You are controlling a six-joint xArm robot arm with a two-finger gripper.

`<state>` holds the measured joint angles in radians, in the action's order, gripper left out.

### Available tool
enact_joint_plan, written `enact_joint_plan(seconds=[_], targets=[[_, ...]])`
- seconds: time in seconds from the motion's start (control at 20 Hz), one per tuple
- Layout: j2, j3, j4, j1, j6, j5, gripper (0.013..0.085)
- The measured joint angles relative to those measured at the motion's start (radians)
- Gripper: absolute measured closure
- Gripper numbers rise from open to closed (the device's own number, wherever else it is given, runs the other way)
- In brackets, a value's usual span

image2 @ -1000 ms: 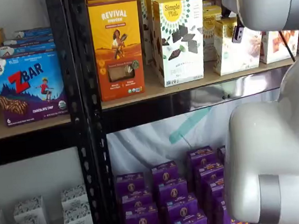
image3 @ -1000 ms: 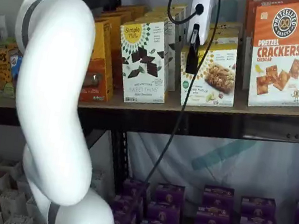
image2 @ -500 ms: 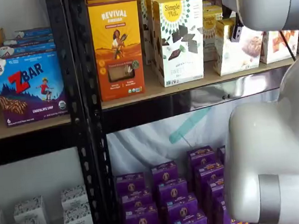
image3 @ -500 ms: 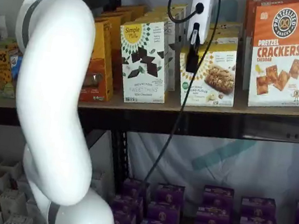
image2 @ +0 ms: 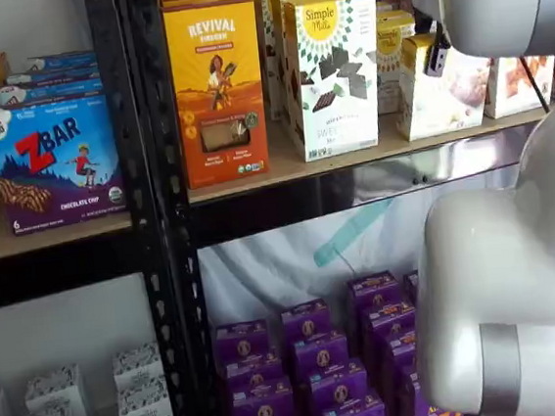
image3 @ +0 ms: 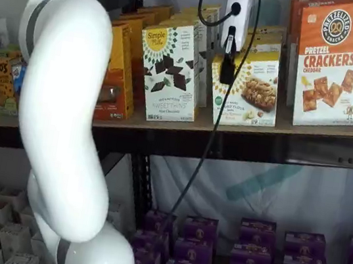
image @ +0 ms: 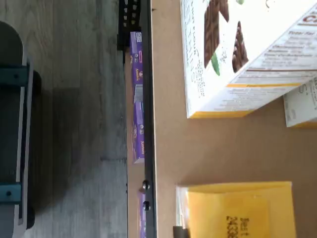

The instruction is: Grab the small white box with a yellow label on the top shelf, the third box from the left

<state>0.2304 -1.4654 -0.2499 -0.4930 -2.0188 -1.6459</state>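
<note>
The small white box (image3: 252,93), with its yellow sunburst and brown snack picture, stands on the top shelf (image3: 310,129) to the right of the taller Simple Mills box (image3: 171,71). My gripper (image3: 228,73) hangs over its top edge. One black finger (image3: 227,65) lies against the front face and the other is hidden behind, so the gripper is shut on the box. In a shelf view the box (image2: 444,94) stands under the gripper (image2: 432,60). The wrist view shows its yellow top (image: 237,210) on the tan board (image: 218,148).
An orange Revival box (image2: 215,86) and the Simple Mills box (image2: 333,70) stand left of the target, and a Pretzel Crackers box (image3: 330,62) stands right of it. More boxes stand behind. Purple boxes (image3: 252,249) fill the level below. My white arm (image3: 67,109) blocks much of the foreground.
The small white box has hardly moved under the finger on its front face. The arm itself has hardly moved.
</note>
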Motion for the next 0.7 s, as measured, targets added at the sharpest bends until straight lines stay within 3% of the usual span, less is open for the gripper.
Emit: enact_joint_plan(seconds=[0.5, 0.55, 0.7], targets=[[-0.003, -0.014, -0.001, -0.004, 0.000, -0.024, 0.0610], [-0.004, -0.016, -0.002, -0.004, 0.000, -0.027, 0.0650], [-0.006, -0.022, 0.004, -0.002, 0.002, -0.038, 0.0650]])
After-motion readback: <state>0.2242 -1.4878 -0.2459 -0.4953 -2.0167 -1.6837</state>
